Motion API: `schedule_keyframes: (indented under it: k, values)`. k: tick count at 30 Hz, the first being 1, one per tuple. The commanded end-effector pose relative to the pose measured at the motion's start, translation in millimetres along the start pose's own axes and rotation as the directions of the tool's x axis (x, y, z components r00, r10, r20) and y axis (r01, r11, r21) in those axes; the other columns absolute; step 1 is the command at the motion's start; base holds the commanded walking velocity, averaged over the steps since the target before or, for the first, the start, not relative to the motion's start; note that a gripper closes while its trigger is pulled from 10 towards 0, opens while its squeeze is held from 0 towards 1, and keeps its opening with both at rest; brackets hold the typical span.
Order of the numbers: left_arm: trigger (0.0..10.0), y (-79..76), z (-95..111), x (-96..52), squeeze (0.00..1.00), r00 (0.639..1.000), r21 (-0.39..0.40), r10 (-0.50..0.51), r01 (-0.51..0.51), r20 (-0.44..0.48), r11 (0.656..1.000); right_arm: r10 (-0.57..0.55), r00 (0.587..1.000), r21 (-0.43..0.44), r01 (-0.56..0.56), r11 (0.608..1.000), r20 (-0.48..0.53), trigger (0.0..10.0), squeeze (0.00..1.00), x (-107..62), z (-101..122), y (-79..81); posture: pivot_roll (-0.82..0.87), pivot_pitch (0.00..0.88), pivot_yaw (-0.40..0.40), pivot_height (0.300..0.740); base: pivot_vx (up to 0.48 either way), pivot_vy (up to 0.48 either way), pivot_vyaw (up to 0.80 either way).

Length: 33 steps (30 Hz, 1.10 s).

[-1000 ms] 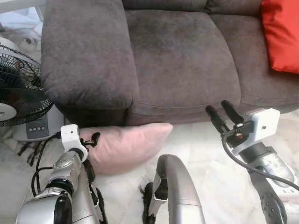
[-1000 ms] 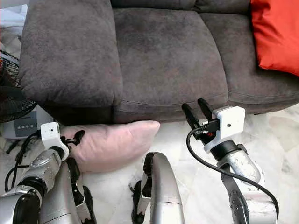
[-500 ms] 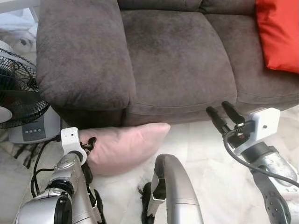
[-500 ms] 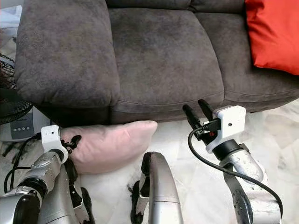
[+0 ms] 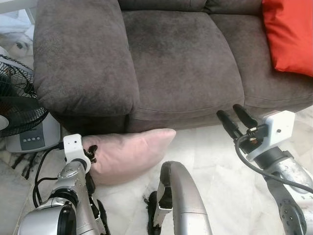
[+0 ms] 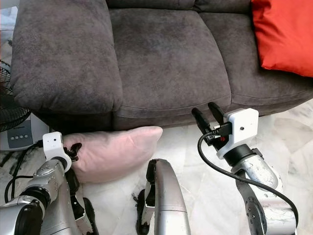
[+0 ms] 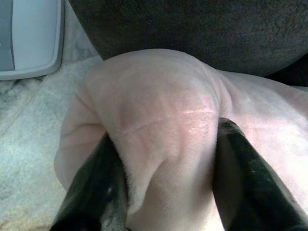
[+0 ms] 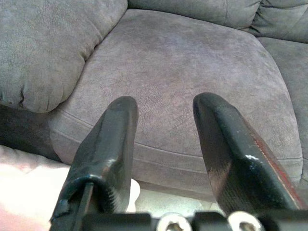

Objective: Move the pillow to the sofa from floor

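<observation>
A pale pink pillow [image 5: 128, 152] lies on the marble floor, tucked against the foot of the dark grey sofa [image 5: 176, 58]. My left gripper [image 5: 91, 152] is at the pillow's left end. In the left wrist view its two black fingers [image 7: 98, 187] pinch a fold of the pink pillow [image 7: 163, 125] between them. My right gripper [image 5: 234, 116] is raised in front of the sofa's seat edge, to the right of the pillow. Its fingers [image 8: 108, 144] stand open with nothing between them, pointing at the seat cushion [image 8: 192, 86].
A red cushion [image 5: 288, 34] rests on the sofa's right side. A standing fan [image 5: 19, 103] with a grey base and a black cable [image 5: 41, 164] is on the left beside the armrest. My own silver leg [image 5: 183, 200] is in the foreground.
The whole view has shifted a little, so the camera has moved. The left gripper stays on the pillow's end and the right gripper keeps its raised, open pose.
</observation>
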<state>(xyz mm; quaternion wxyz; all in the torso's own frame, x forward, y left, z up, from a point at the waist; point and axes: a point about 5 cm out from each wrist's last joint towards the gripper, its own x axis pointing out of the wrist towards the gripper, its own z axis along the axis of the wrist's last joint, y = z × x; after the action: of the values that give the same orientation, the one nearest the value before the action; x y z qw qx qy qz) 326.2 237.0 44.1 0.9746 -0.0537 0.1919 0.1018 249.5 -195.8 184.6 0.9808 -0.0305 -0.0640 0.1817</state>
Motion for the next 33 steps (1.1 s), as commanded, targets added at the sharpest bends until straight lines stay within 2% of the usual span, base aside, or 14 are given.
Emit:
schedule_keyframes:
  k: [1,22,33]
  values:
    - [0.0,0.3,-15.0,-3.4,0.00,0.999,0.011,-0.005,0.005,-0.053,1.000,-0.020,1.000,-0.006,0.020,1.000,-0.006,10.0,0.00,-3.7,0.7,-4.5,-0.11,0.293,-0.285,0.532,0.000,0.000,0.00]
    - [0.0,3.1,-18.6,-4.9,0.00,0.998,0.019,-0.009,0.010,-0.061,1.000,-0.025,1.000,0.004,0.025,1.000,-0.005,10.0,0.00,-2.3,-2.6,-1.7,-0.09,0.293,-0.264,0.532,0.000,0.000,0.00]
    - [0.0,-0.4,-21.3,-5.6,0.00,0.998,0.010,-0.025,0.026,-0.061,1.000,-0.031,1.000,0.011,0.031,0.999,-0.004,10.0,0.00,-3.1,-3.7,-1.2,-0.09,0.295,-0.258,0.532,0.000,0.000,0.00]
